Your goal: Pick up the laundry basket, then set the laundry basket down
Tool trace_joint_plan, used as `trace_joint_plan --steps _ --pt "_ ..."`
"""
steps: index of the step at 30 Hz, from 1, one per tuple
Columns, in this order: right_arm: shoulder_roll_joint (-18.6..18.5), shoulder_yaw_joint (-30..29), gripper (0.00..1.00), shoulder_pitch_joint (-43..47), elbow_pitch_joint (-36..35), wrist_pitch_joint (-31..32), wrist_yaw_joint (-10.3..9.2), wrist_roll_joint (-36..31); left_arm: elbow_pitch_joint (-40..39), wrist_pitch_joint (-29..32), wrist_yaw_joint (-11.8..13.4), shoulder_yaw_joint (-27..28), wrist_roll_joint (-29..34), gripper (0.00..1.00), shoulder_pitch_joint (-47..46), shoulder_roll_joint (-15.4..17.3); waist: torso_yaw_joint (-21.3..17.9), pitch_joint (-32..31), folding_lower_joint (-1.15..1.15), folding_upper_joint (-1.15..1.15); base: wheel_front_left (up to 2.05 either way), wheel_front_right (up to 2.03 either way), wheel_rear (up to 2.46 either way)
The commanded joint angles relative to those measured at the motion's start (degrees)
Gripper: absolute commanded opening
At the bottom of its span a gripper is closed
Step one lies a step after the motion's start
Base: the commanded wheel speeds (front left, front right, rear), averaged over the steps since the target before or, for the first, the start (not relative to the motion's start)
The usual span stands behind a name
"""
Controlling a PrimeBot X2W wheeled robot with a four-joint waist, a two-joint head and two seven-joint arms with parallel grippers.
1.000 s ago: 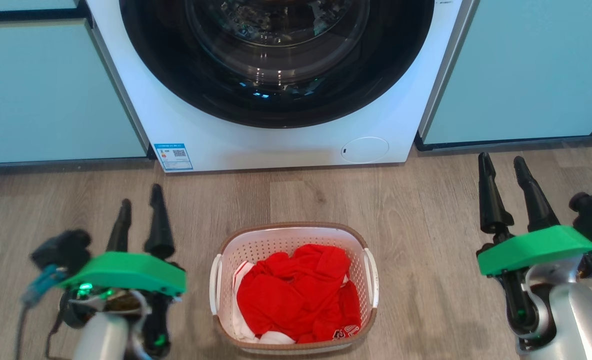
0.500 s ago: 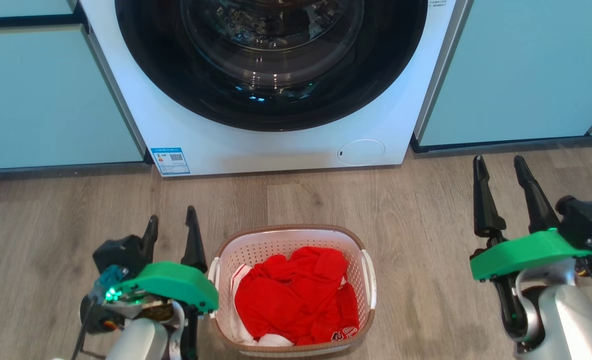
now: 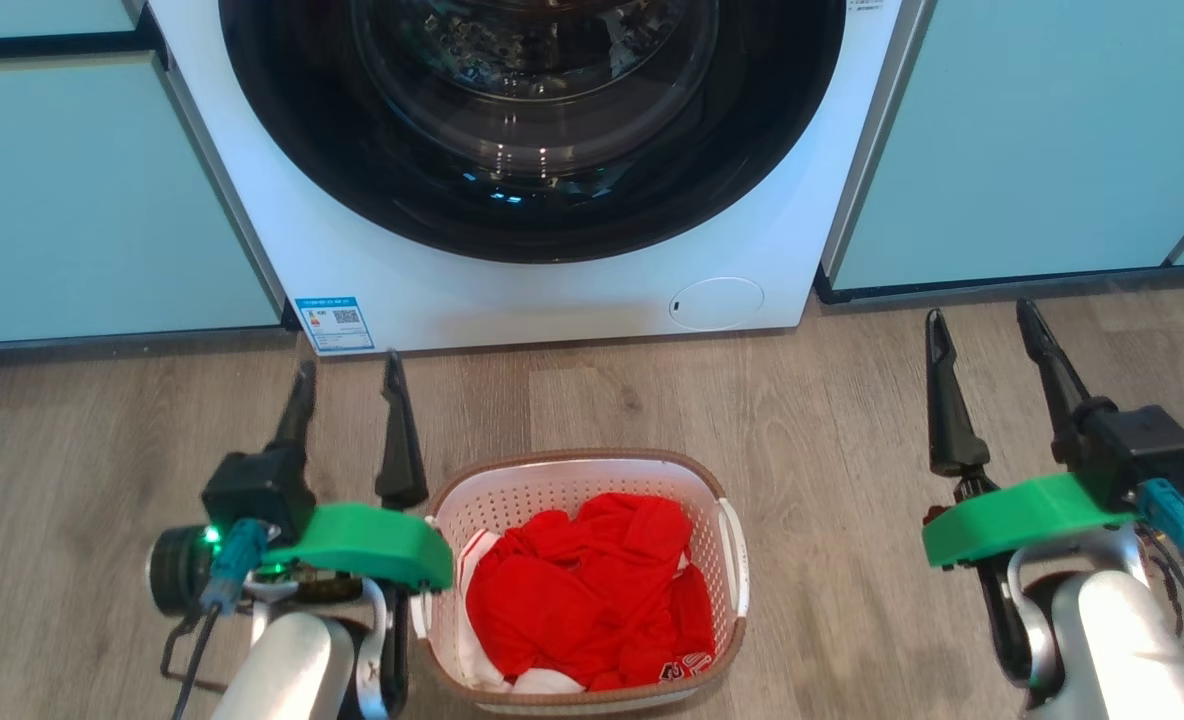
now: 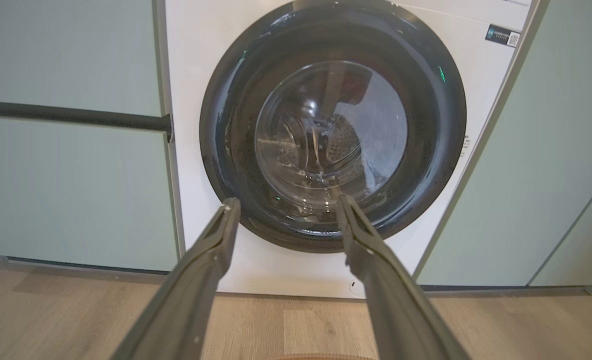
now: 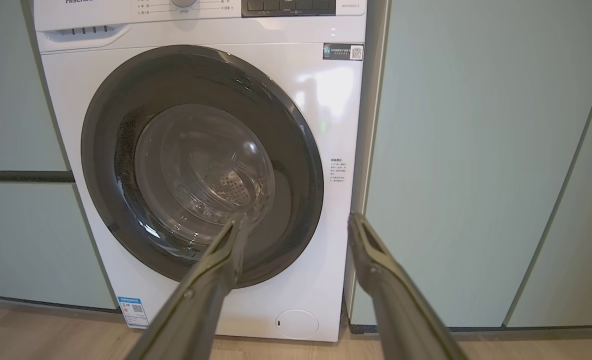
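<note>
The laundry basket (image 3: 582, 468), white and perforated with a brown rim, stands on the wooden floor at the bottom middle of the head view, holding red clothes (image 3: 582, 595). My left gripper (image 3: 349, 370) is open just left of the basket's left handle, fingers pointing at the washing machine, nothing between them. Its own view shows the left gripper (image 4: 286, 202) spread wide, with a sliver of the basket's rim (image 4: 321, 357) at the bottom edge. My right gripper (image 3: 982, 318) is open well to the right of the basket, apart from it. In the right wrist view the right gripper (image 5: 298, 220) is empty.
A white washing machine (image 3: 552, 290) with a shut dark round door stands right behind the basket. Pale green cabinet fronts (image 3: 102, 190) flank it on both sides. Bare wooden floor (image 3: 832, 450) lies between the basket and my right arm.
My left arm moved slightly closer to the basket's left side and turned a little, its fingers still forward. The right gripper shifted slightly left. The basket stayed put; the camera drifted a little.
</note>
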Motion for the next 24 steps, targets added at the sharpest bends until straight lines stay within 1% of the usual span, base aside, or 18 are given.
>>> trace_joint_plan --steps 1,3,5,9,13,16,19,20,22,24 --pt "0.0 1.0 1.0 -2.3 -2.8 -1.1 0.07 -2.1 -3.7 -1.1 1.4 1.7 2.5 1.0 -3.5 -0.5 0.0 0.0 0.0 0.0 0.0 0.0 0.0" --pt "0.1 1.4 1.0 -2.4 -3.4 -1.4 0.07 -3.2 -5.0 -1.4 2.5 2.4 3.8 1.0 -3.3 -0.8 -0.1 0.0 0.0 0.0 0.0 0.0 0.0" --pt "0.1 1.5 1.0 -2.4 -3.8 -1.8 0.08 -3.9 -6.0 -1.8 3.0 2.4 5.3 1.0 -3.2 -1.0 -0.1 0.1 0.0 0.0 0.0 0.0 0.0" --pt "0.2 1.5 1.0 -2.2 -4.2 -2.5 0.08 -5.6 -7.5 -2.4 3.1 2.9 7.2 1.0 -2.6 -1.4 -0.1 0.1 0.0 0.0 0.0 0.0 0.0" --pt "0.3 1.7 1.0 -1.9 -3.8 -3.1 0.08 -7.0 -7.1 -3.1 1.2 4.1 8.3 1.0 -1.6 -2.2 -0.1 0.1 0.0 0.0 0.0 0.0 0.0" --pt "0.6 1.4 1.0 -1.3 -2.2 -3.6 0.08 -6.9 -4.1 -3.6 -0.5 5.3 8.5 1.0 -0.4 -2.7 -0.1 0.0 0.0 0.0 0.0 0.0 0.0" --pt "0.8 1.2 1.0 -0.9 0.5 -4.1 0.09 -7.2 0.8 -4.1 -2.8 6.6 7.8 1.0 0.4 -3.1 -0.2 -0.1 0.0 0.0 0.0 0.0 0.0" --pt "0.8 1.6 1.0 -0.7 2.9 -4.5 0.09 -7.3 2.9 -4.4 -3.7 7.5 7.9 1.0 0.3 -3.2 -0.2 -0.2 0.0 0.0 0.0 0.0 0.0" --pt "0.8 2.0 1.0 -0.7 4.2 -4.6 0.09 -7.6 3.5 -4.6 -3.9 7.7 7.9 1.0 0.3 -3.2 -0.3 -0.2 0.0 0.0 0.0 0.0 0.0" --pt "0.8 2.5 1.0 -0.9 6.5 -4.8 0.09 -7.7 5.3 -4.8 -5.0 7.4 6.3 1.0 0.5 -3.2 -0.3 -0.2 0.0 0.0 0.0 0.0 0.0"
